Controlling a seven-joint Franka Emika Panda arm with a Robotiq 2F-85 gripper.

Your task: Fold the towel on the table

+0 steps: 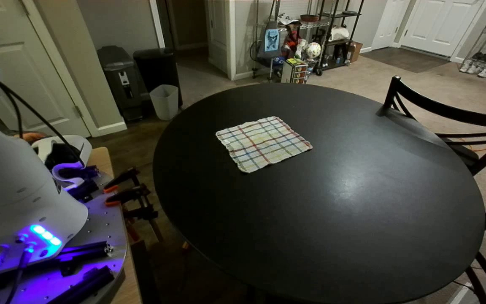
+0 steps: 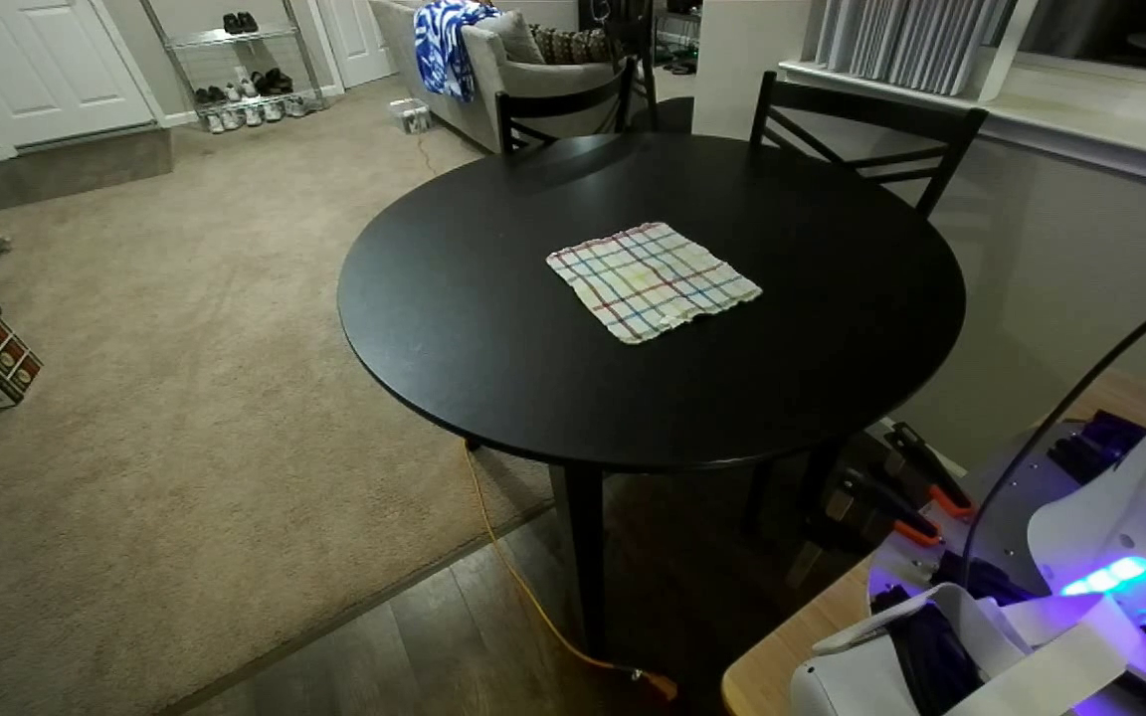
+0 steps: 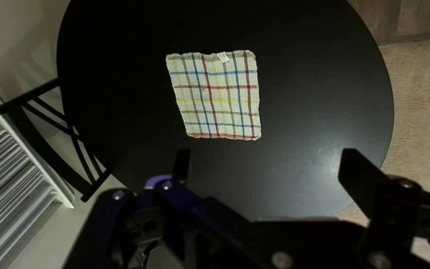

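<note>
The towel lies flat and spread out on the round black table. It is a whitish cloth with red, blue, green and yellow plaid lines, and its edges are a little wavy. The towel and the table also show in the other exterior view. In the wrist view the towel has a small white tag at its upper edge. My gripper is open and empty, its fingers wide apart. It is above the table, apart from the towel, which appears beyond the fingertips.
Dark chairs stand close around the table edge, also in an exterior view. The arm's base is on a separate stand beside the table, with clamps at its edge. A window sill is behind one chair.
</note>
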